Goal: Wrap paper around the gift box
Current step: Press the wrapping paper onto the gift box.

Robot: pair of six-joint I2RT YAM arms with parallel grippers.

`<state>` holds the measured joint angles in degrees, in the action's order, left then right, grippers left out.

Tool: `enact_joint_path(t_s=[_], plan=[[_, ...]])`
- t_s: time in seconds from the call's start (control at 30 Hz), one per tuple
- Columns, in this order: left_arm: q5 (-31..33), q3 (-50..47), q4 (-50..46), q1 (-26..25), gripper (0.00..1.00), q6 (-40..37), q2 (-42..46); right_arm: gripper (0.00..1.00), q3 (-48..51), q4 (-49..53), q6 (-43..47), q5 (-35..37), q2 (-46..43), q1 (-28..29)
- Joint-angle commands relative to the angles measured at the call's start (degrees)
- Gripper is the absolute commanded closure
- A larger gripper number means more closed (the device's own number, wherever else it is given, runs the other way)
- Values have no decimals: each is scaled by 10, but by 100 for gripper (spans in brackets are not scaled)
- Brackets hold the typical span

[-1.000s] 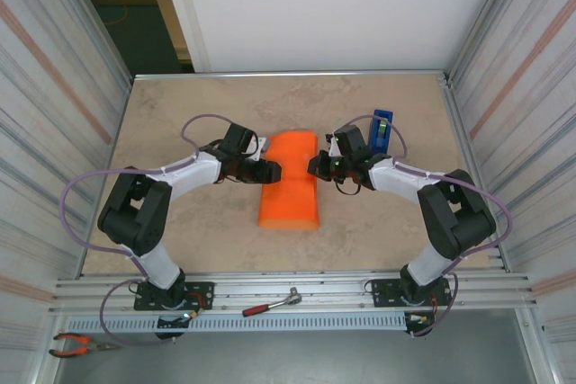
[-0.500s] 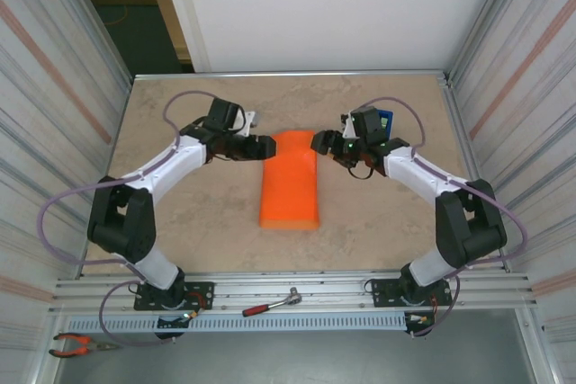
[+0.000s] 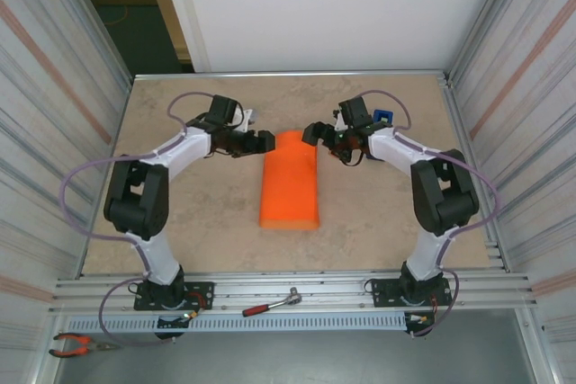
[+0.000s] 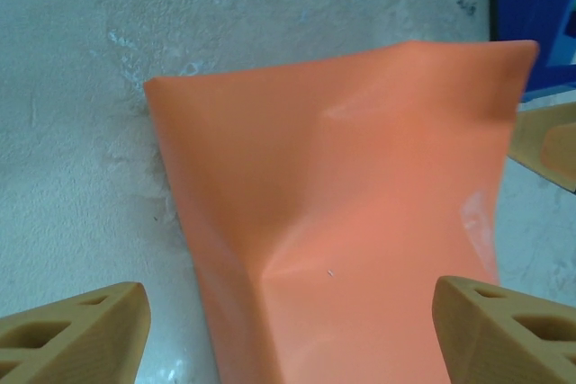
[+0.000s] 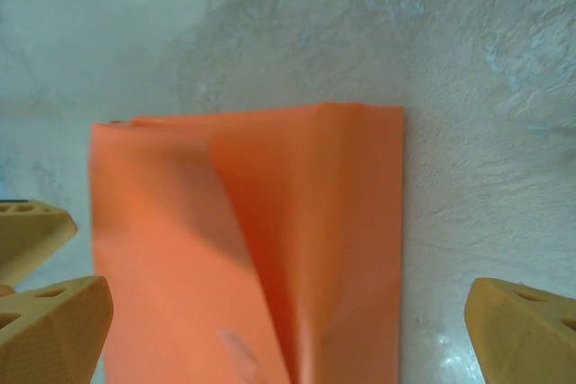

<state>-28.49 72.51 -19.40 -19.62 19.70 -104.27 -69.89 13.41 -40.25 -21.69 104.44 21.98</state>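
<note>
- The bright orange thin paper sheet (image 3: 290, 182), folded into a long parcel shape, is lying in the middle of the beige tabletop (image 3: 216, 233).
- The left claw (image 3: 263, 140) is hovering spread at the parcel's 11 o'clock corner, pinching nothing.
- The right claw (image 3: 311, 132) is hovering spread at its 1 o'clock corner.
- A narrow blue tape dispenser (image 3: 382, 117) is sitting at 2 o'clock from the parcel.

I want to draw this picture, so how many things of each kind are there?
Robot grippers: 2, left gripper and right gripper
Orange paper: 1
Blue tape dispenser: 1
Hand tools: 2, ratchet and pliers
Total: 6
</note>
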Motion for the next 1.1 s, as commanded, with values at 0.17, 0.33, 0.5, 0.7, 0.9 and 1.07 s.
enact_joint_path(t_s=[0.17, 0.33, 0.5, 0.7, 0.9, 1.07], plan=[[-10, 48, 37, -20, 27, 18, -76, 15, -42, -45, -35, -30, 91, 5], [8, 28, 72, -20, 46, 48, -86, 41, -63, -53, -43, -45, 126, 6], [16, 11, 98, -20, 53, 67, -88, 56, -70, -60, -51, -50, 141, 6], [51, -18, 125, -21, 53, 92, -72, 57, -87, -53, -52, -51, 146, 5], [62, -9, 137, -14, 42, 105, -60, 15, -99, -25, -42, -20, 117, -5], [41, 18, 125, 3, 31, 86, -27, 2, -71, 27, -8, 76, 27, -8]])
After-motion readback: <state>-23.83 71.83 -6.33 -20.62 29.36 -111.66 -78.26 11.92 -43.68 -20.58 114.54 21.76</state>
